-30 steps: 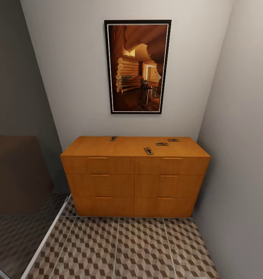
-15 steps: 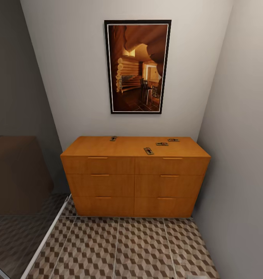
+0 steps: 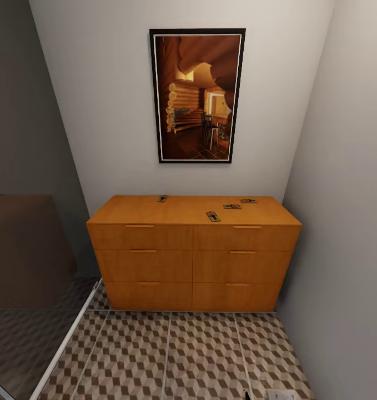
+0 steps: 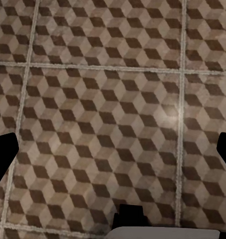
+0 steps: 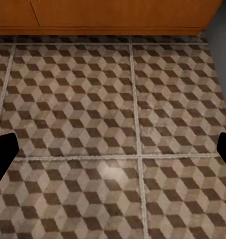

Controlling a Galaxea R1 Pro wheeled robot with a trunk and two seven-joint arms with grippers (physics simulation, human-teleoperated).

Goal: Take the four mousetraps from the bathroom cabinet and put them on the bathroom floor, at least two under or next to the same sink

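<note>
While I face the cabinet (image 3: 194, 250) from a short way off, all four mousetraps lie on its top: one (image 3: 162, 198) near the back edge left of centre, one (image 3: 213, 216) close to the front edge right of centre, and two more, (image 3: 232, 206) and (image 3: 249, 201), near each other toward the right rear. All six drawers sit flush. A framed picture (image 3: 197, 95) hangs on the wall above. Cube-patterned floor (image 3: 171, 355) runs from the cabinet's foot toward me, with a glass panel (image 3: 27, 266) at left. My left gripper (image 4: 113, 154) hangs over bare tile, its dark fingertips (image 4: 3, 154) at the frame's opposite edges, spread wide, holding nothing. My right gripper (image 5: 113, 154) is equally wide and unloaded, over tile with the cabinet's base (image 5: 113, 15) ahead of it.
</note>
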